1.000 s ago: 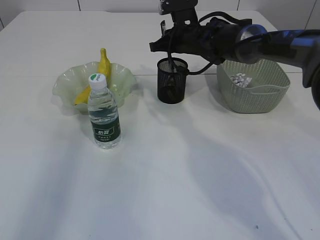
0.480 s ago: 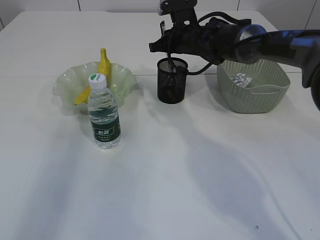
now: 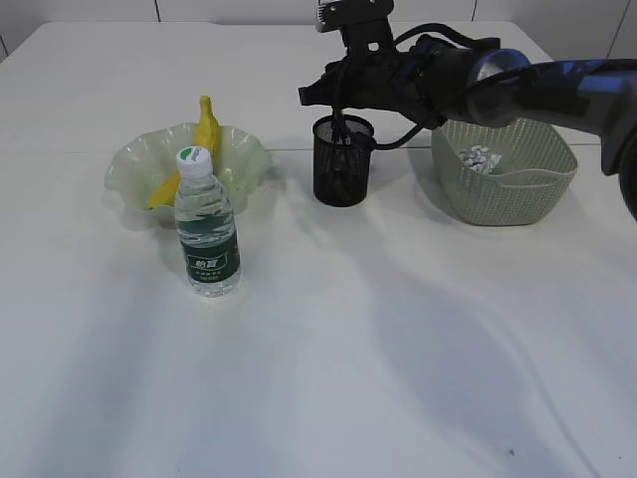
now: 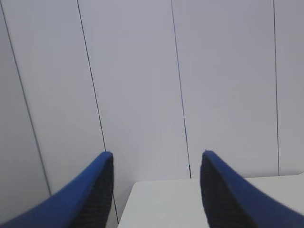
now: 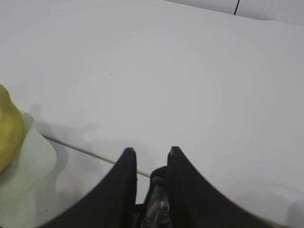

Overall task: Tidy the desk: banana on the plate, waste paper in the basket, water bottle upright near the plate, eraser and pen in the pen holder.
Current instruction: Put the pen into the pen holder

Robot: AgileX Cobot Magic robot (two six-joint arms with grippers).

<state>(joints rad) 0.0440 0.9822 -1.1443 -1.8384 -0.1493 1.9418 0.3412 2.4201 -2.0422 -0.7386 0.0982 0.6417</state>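
Observation:
My right gripper (image 3: 334,97) reaches across and hovers right over the black mesh pen holder (image 3: 341,171). In the right wrist view its jaws (image 5: 149,151) stand slightly apart. The pen (image 5: 159,190) stands between them, against the right finger, with a gap on the left. The pen's shaft (image 3: 339,121) drops into the holder. The banana (image 3: 205,131) lies on the green plate (image 3: 251,156). The water bottle (image 3: 207,229) stands upright in front of the plate. Crumpled paper (image 3: 480,157) lies in the green basket (image 3: 503,191). The eraser is not visible. My left gripper (image 4: 156,154) is open and empty, facing a wall.
The banana's end (image 5: 8,128) and the plate's rim (image 5: 28,166) show at the left of the right wrist view. The basket stands just right of the pen holder, under my right arm. White tabletop lies in front of all the objects.
My right gripper has opened slightly above the pen holder. The pen has dropped lower into the holder. Nothing else has moved.

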